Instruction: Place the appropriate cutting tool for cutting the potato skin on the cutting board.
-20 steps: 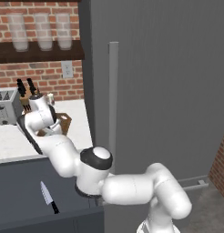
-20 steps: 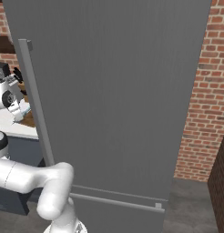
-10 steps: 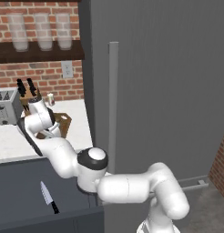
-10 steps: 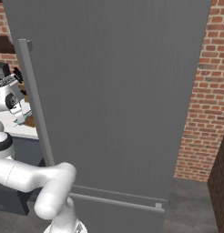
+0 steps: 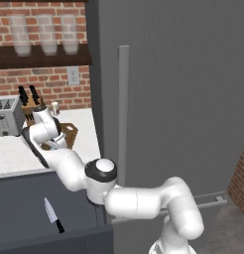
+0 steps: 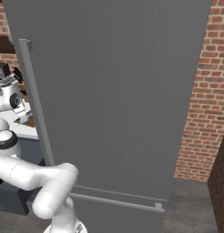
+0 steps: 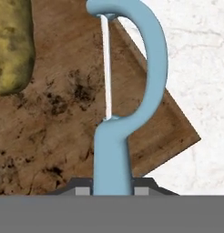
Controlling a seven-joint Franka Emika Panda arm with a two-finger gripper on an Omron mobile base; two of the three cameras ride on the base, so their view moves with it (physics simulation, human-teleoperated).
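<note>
Over the cutting board (image 7: 59, 136), gripper (image 7: 112, 186) clamps light-blue, loop-headed peeler (image 7: 132, 82).

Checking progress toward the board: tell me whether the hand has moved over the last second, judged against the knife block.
A slight move. In the left base view the hand stays just below the knife block, over the cutting board.

Hand view: potato (image 7: 11, 45) cut off by left and top edges. Cutting board (image 7: 63, 118) runs past the frame; peeler (image 7: 127, 91) handle end hidden below.
</note>
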